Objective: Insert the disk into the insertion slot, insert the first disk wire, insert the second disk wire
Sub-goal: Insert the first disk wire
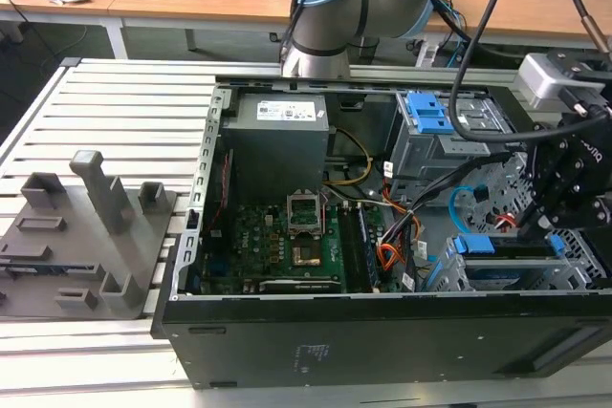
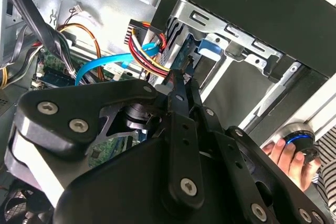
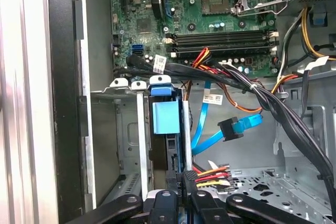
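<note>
Pinching the first wire [image 3: 212, 173] at its plug, the gripper [image 3: 183, 192] lines it up behind the seated disk [image 3: 167, 118]; second wire [image 3: 231, 128] hangs loose.

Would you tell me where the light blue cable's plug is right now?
In the first wrist view, the light blue cable's plug sits loose between the disk and the black cable bundle.

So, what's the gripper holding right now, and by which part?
The gripper appears to hold the first disk wire by its small black plug, next to the disk.
</note>
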You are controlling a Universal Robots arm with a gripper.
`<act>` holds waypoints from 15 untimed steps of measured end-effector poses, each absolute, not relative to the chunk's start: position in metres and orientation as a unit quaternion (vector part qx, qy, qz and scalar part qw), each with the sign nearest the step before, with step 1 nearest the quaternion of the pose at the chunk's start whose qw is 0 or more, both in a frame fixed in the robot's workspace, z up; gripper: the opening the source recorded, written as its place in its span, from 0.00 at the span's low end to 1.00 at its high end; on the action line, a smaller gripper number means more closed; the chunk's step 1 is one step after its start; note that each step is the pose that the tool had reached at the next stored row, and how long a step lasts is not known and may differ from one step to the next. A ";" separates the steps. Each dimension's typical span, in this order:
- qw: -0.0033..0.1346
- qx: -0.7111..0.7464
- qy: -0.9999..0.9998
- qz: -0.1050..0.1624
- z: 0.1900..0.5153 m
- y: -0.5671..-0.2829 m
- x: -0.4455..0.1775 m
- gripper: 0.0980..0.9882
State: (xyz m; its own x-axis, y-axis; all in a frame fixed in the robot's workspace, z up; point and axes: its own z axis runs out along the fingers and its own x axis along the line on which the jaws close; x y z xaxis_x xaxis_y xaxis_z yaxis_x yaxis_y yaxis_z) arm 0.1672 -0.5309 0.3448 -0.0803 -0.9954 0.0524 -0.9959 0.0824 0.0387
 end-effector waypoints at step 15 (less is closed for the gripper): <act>0.031 0.677 -0.735 0.002 0.336 -0.532 0.173 0.08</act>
